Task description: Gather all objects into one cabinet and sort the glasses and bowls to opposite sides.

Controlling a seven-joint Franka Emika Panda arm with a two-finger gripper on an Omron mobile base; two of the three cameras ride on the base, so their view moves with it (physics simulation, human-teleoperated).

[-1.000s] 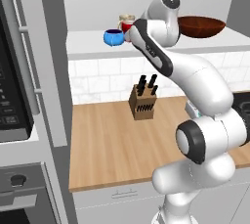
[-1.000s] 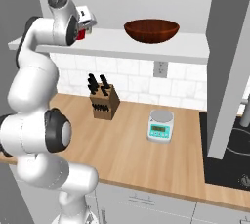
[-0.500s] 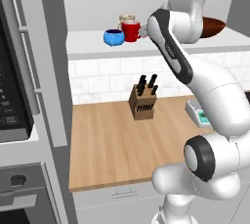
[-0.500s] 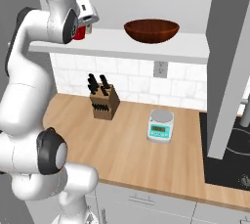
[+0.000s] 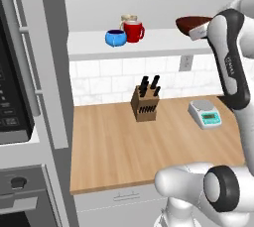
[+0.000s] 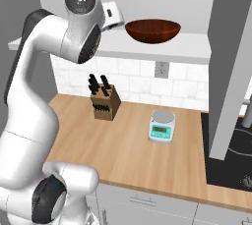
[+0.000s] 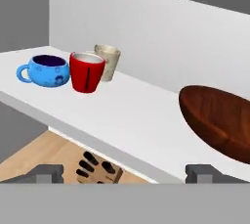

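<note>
The claw (image 7: 124,173) has swung away from the red mug (image 7: 87,72) with its tips wide apart and nothing in them — the mug sits off to its left by the blue bowl (image 7: 48,70) and tan cup (image 7: 108,60) — so the brown bowl (image 7: 219,120), close on its right, is probably next.

On the white shelf (image 5: 149,42) of the cabinet I see all four vessels standing upright. The small blue bowl (image 7: 47,70) sits toward one end, its inside dark, with a small loop on its outer side in my hand view. Just beside it stands the glossy red mug (image 7: 86,71), apparently touching the blue bowl. The pale tan cup (image 7: 108,61) stands close behind the mug, partly hidden by it. The wide, shallow dark brown bowl (image 6: 152,29) rests well apart from them, toward the shelf's other end.
</note>
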